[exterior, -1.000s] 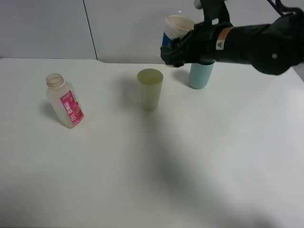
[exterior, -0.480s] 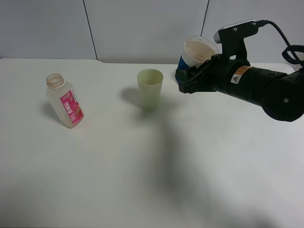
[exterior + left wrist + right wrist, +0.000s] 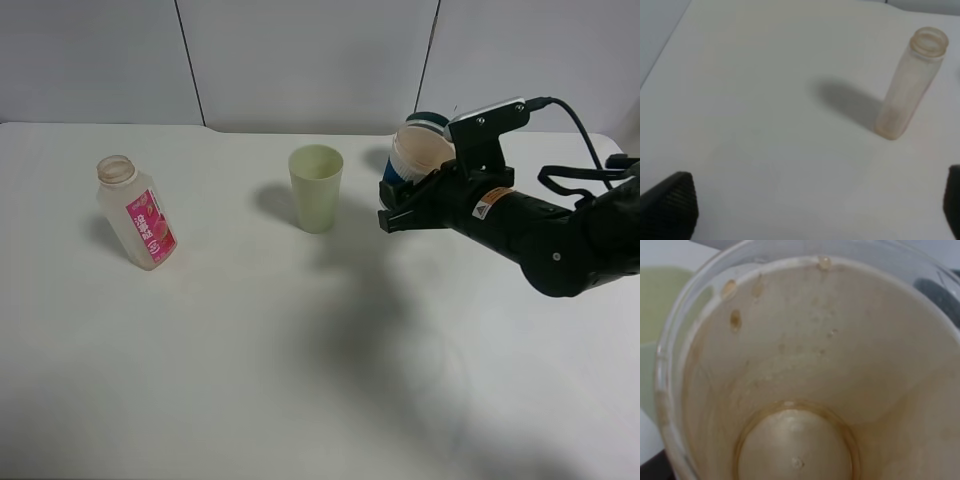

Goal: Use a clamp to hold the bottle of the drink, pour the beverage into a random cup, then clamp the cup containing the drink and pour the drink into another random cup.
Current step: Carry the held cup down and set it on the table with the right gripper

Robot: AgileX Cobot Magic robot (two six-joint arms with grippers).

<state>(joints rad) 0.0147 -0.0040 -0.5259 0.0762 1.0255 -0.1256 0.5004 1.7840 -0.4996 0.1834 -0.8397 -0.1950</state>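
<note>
The bottle (image 3: 136, 216) with its pink label stands uncapped at the left and looks empty; the left wrist view shows it (image 3: 912, 82) ahead of my open left gripper (image 3: 815, 207), well apart from it. My right gripper (image 3: 400, 192) is shut on the blue-banded whitish cup (image 3: 415, 152), held tilted above the table right of the middle. Inside this cup (image 3: 805, 390) I see only brown streaks and drops of the beverage. A teal cup rim (image 3: 432, 119) peeks out just behind the held cup; the rest of it is hidden mostly by the held cup.
A pale yellow-green cup (image 3: 316, 188) stands upright left of the held cup, a short gap away, and shows in the right wrist view too (image 3: 655, 295). The white table (image 3: 250, 350) ends at a grey wall behind. A black cable loops off the right arm.
My right arm came down and toward the front with the blue-banded cup, from high over the teal cup to a lower spot in front of it. The bottle and yellow-green cup stayed put.
</note>
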